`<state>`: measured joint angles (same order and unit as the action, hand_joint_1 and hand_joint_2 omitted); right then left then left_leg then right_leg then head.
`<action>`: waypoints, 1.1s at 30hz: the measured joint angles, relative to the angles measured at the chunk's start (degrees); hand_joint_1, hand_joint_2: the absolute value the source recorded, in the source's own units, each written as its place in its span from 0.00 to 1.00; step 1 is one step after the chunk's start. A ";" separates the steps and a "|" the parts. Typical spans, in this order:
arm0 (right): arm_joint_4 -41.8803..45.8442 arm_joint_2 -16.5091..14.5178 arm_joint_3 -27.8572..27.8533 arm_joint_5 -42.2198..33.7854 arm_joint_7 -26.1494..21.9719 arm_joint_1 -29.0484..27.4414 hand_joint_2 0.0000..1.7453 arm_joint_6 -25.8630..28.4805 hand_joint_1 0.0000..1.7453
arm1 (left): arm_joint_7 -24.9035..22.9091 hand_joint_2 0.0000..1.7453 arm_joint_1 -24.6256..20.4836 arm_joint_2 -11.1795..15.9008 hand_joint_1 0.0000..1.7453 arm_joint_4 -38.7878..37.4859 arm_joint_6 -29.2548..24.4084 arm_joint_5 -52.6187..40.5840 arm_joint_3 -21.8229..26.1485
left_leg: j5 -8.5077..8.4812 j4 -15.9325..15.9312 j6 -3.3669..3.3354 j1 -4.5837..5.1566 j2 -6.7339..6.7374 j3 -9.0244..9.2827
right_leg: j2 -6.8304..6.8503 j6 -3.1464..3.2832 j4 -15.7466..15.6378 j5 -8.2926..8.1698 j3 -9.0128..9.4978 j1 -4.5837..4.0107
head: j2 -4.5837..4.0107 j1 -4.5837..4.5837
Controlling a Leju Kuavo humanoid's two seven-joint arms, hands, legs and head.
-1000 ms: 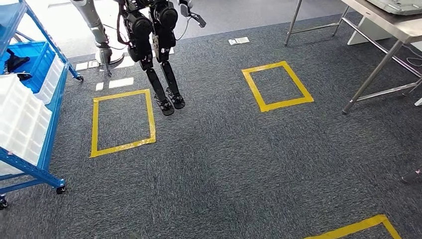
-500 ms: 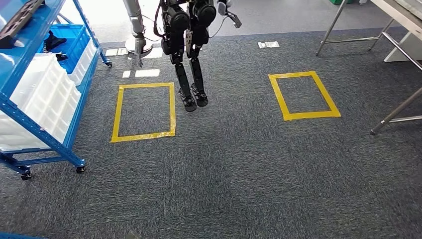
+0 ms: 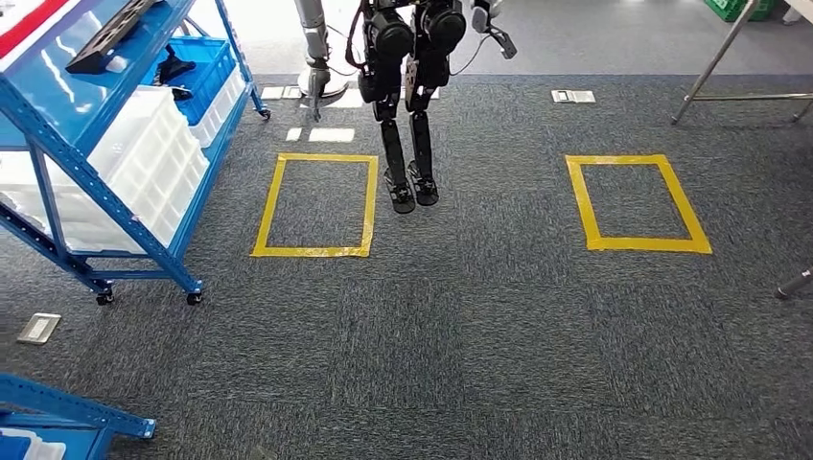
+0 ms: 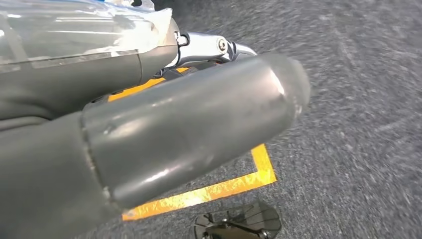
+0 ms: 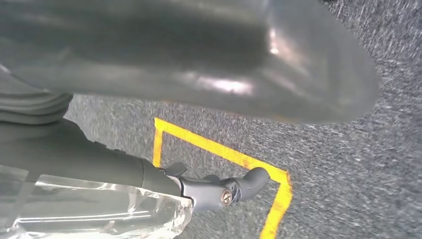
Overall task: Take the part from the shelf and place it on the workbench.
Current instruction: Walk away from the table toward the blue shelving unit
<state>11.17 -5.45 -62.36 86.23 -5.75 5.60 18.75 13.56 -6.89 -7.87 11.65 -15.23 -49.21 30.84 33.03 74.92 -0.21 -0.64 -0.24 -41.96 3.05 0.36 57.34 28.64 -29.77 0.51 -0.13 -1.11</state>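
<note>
Your part, a long dark piece, lies on the top level of the blue shelf in the upper left of the head view, tilted along the sloping deck. It is well apart from both of your hands.

Your left robot hand hangs over the grey carpet. Its thick thumb is stretched out straight, a darker finger reaches out beside it, and it holds nothing. Under it you can see a corner of yellow floor tape.

Your right robot hand is the same: thumb out, a dark finger well apart from it, nothing between them. It is also over carpet, with a corner of yellow tape below.

On the shelf, below the part, you have a row of white bins on the lower level; what they hold you cannot tell from here. Further back, at the top left, a blue bin has a small dark object in it, too small to identify.

A second blue rack cuts into the lower left corner. Another robot stands at top centre, its feet just beside the left yellow rectangle. A second yellow rectangle lies at centre right. The metal legs of a table show at the upper right, and a small floor plate sits at the left edge.
</note>
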 joint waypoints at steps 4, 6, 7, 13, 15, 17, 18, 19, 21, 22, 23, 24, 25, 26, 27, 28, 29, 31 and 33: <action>0.00 -0.02 0.05 0.00 -0.04 0.17 0.00 0.00 0.00 | -0.01 0.00 -0.19 0.02 0.00 0.00 0.00 0.01 0.01 | -5.66 -12.98 -0.69 0.38 3.72 7.14 | 2.12 -0.13 0.06 0.36 0.31 -0.60 | 0.00 -0.03; 0.00 -0.02 0.08 0.00 -0.08 0.21 0.00 0.00 0.00 | 0.00 0.00 -0.43 0.01 0.00 0.00 0.00 0.01 0.00 | -6.00 -15.75 -1.07 0.81 4.75 8.35 | 3.12 -0.51 0.07 0.62 0.40 -1.05 | 0.00 0.08; 0.00 -0.02 0.10 0.00 -0.09 0.26 0.00 0.00 0.00 | 0.00 0.00 -0.45 0.01 0.00 0.00 0.00 0.01 0.00 | -6.09 -15.91 -1.33 0.90 3.96 8.27 | 3.77 -0.71 0.00 0.70 0.50 -1.10 | 0.00 0.17; 0.00 -0.01 0.22 0.00 -0.11 0.06 0.00 0.00 0.00 | -0.02 0.00 -0.54 -0.13 0.00 0.00 -0.01 0.01 0.02 | -7.34 -17.12 -3.19 0.46 -0.31 8.44 | -2.22 -0.86 13.39 7.32 -5.31 -0.28 | 0.00 0.43; 0.00 0.01 0.22 0.00 -0.10 -0.08 0.00 0.00 0.00 | -0.09 0.00 -0.43 -0.18 0.00 0.00 0.02 0.01 0.02 | -7.44 -17.07 -3.12 0.45 -1.99 8.34 | -2.78 -1.51 16.68 7.93 -7.11 0.01 | 0.00 0.43; 0.00 0.09 0.22 0.00 -0.10 -0.05 0.00 0.00 0.00 | -0.17 0.00 -0.33 -0.22 0.00 0.00 0.04 0.01 0.02 | -7.52 -16.95 -2.88 0.35 -3.55 8.38 | -3.37 -2.78 11.16 4.93 -4.69 0.50 | 0.00 0.43; -0.01 0.10 0.23 0.00 -0.10 0.00 0.00 -0.01 0.00 | -0.20 0.00 -0.33 -0.24 0.00 0.00 0.04 0.01 0.02 | -7.52 -16.81 -2.61 0.34 -4.26 8.35 | -4.44 -3.33 6.98 3.17 -2.84 0.85 | 0.00 0.47; -0.01 0.09 0.24 0.00 -0.10 0.06 0.00 -0.02 0.00 | -0.23 0.00 -0.34 -0.24 0.00 0.00 0.04 0.01 0.02 | -7.48 -16.63 -2.30 0.40 -4.86 8.27 | -5.25 -3.47 3.56 1.79 -1.49 1.00 | 0.00 0.51; -0.02 0.02 0.25 0.02 -0.09 0.17 0.00 -0.11 0.00 | -0.33 0.00 -0.32 -0.23 0.00 0.00 0.04 -0.01 0.02 | -7.52 -16.47 -1.62 0.54 -5.72 7.97 | -6.14 -2.96 0.80 0.71 -0.42 0.88 | 0.00 0.52; -0.02 0.01 0.26 0.02 -0.08 0.23 0.00 -0.17 0.00 | -0.40 0.00 -0.27 -0.23 0.00 0.00 0.04 -0.01 0.02 | -7.64 -16.50 -1.33 0.53 -6.06 7.81 | -5.62 -2.44 0.72 0.49 -0.36 0.65 | 0.00 0.48; -0.01 -0.01 0.28 0.03 -0.08 0.29 0.00 -0.22 0.00 | -0.45 0.00 -0.21 -0.21 0.00 0.00 0.04 -0.01 0.02 | -7.68 -16.48 -1.07 0.38 -6.06 7.63 | -5.19 -2.01 0.69 0.31 -0.24 0.70 | 0.00 0.43; -0.01 -0.01 0.31 0.06 -0.07 0.33 0.00 -0.26 0.00 | -0.51 0.00 -0.16 -0.20 0.00 0.00 0.04 -0.01 0.02 | -7.32 -15.97 -0.82 0.29 -5.22 7.32 | -4.73 -1.56 0.64 0.13 -0.20 0.73 | 0.00 0.36; -0.01 -0.01 0.33 0.09 -0.08 0.35 0.00 -0.28 0.00 | -0.56 0.00 -0.16 -0.19 0.00 0.00 0.04 -0.01 0.02 | -6.35 -14.54 -0.60 0.21 -3.90 6.66 | -4.18 -1.08 0.57 0.00 -0.20 0.78 | 0.00 0.23; 0.00 0.01 0.34 0.14 -0.08 0.31 0.00 -0.29 0.00 | -0.58 0.00 -0.19 -0.20 0.00 0.00 0.04 -0.01 0.02 | -4.67 -11.84 -0.41 0.14 -2.35 5.48 | -3.57 -0.66 0.53 -0.05 -0.23 0.73 | 0.00 0.09; 0.00 0.04 0.35 0.17 -0.09 0.25 0.00 -0.30 0.00 | -0.61 0.00 -0.23 -0.23 0.00 0.00 0.04 -0.01 0.01 | -2.62 -8.14 -0.23 0.12 -0.96 3.81 | -2.91 -0.31 0.53 -0.01 -0.27 0.50 | 0.00 -0.03; 0.00 0.07 0.35 0.18 -0.09 0.18 0.00 -0.31 0.00 | -0.63 0.00 -0.26 -0.26 0.00 0.00 0.04 -0.01 0.01 | -0.76 -4.15 -0.09 0.05 -0.37 1.95 | -2.17 -0.07 0.53 0.04 -0.33 0.27 | 0.00 -0.13; 0.00 0.09 0.35 0.21 -0.09 0.14 0.00 -0.32 0.00 | -0.64 0.00 -0.23 -0.28 0.00 0.00 0.04 -0.01 0.00 | 0.36 -1.06 -0.04 0.00 -0.13 0.51 | -1.43 0.03 0.54 0.06 -0.38 0.07 | 0.00 -0.13; 0.00 0.10 0.37 0.29 -0.09 0.18 0.00 -0.37 0.00 | -0.69 0.00 -0.11 -0.31 0.00 0.00 0.02 0.00 0.01 | -0.60 -1.02 -0.20 0.02 0.11 0.66 | -0.08 0.15 0.54 0.12 -0.41 -0.19 | 0.00 -0.15; 0.00 0.06 0.46 0.35 -0.09 0.31 0.00 -0.41 0.00 | -0.72 0.00 -0.10 -0.30 0.00 0.01 -0.02 0.01 0.02 | -3.92 -8.31 -0.81 0.24 1.66 4.73 | 1.05 0.21 0.54 0.21 -0.25 -0.40 | 0.00 -0.15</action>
<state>11.17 -5.39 -61.90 86.58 -5.84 5.90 18.34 12.84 -6.99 -8.16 11.66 -15.25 -49.20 30.86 29.11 66.61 -1.02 -0.40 1.42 -37.23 4.10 0.57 57.88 28.84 -30.02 0.12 -0.13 -1.26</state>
